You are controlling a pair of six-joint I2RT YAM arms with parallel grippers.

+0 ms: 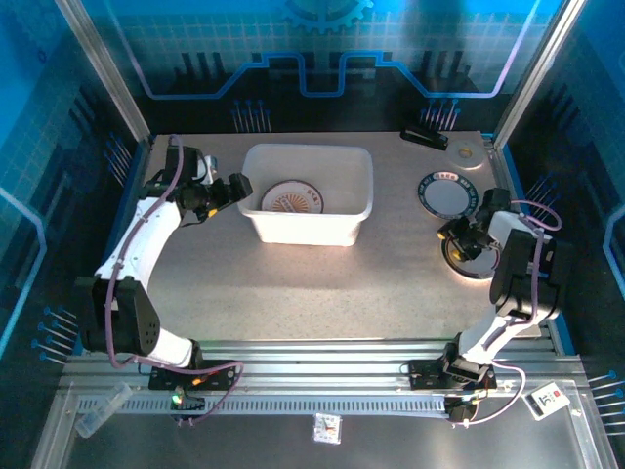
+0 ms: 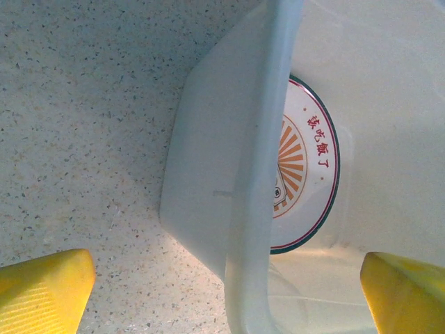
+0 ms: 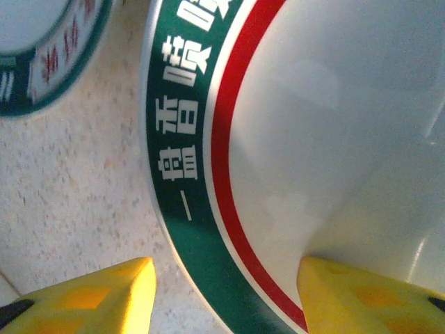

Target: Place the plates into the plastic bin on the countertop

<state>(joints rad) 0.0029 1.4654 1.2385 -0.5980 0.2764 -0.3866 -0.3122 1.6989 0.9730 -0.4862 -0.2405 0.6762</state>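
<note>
The plastic bin (image 1: 308, 227) stands mid-countertop with one orange-sunburst plate (image 1: 291, 198) lying in it. My left gripper (image 1: 232, 190) is open at the bin's left end, its yellow fingers (image 2: 42, 289) straddling the bin's rim (image 2: 257, 174), with the plate (image 2: 309, 167) seen inside. At the right, a green-rimmed plate (image 1: 449, 192) lies on the countertop (image 1: 293, 283), and another plate (image 1: 477, 264) sits just nearer. My right gripper (image 1: 459, 237) is over that nearer plate (image 3: 327, 125), partly open around its rim: one fingertip (image 3: 361, 299) inside, the other on the counter, apart from the edge.
A small tan disc (image 1: 465, 152) and a black object (image 1: 425, 137) lie at the back right corner. Metal frame posts and blue walls border the countertop. The second plate's rim (image 3: 42, 62) is close beside the one under my right gripper.
</note>
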